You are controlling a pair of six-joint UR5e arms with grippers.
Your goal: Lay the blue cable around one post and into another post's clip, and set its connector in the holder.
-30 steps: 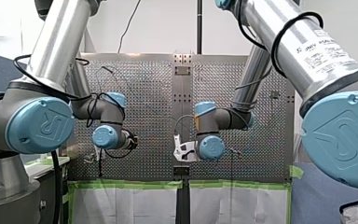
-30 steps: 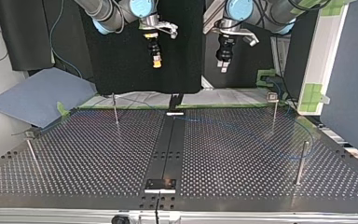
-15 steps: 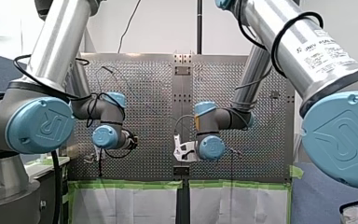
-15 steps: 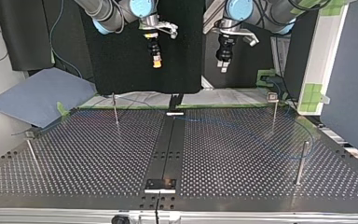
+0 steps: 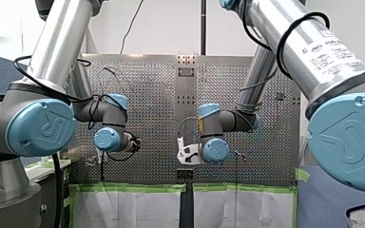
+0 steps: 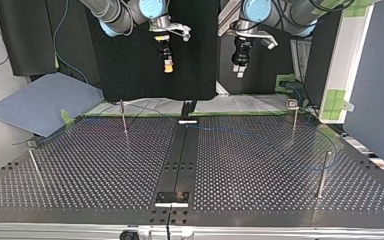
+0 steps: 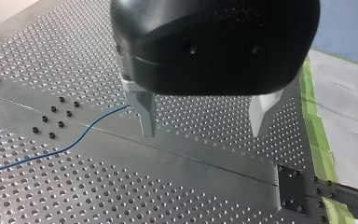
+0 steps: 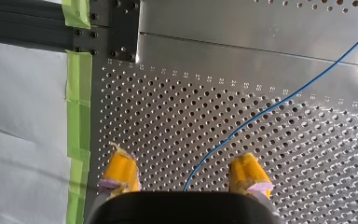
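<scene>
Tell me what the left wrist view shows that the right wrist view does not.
Only the left wrist view: my left gripper, its bare metal fingers open, with the blue cable passing beside one finger. Only the right wrist view: my right gripper, its yellow pads open, with the cable seen between them. Both: that cable lying on the perforated table, and green tape at its edge.

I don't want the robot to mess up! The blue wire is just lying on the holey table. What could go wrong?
The thin blue cable lies flat on the perforated metal table, so my right gripper, jaws open, might miss it or scrape the table. The slim upright metal posts could be bumped as an arm descends. The loose cable might snag on the wrong post.
</scene>
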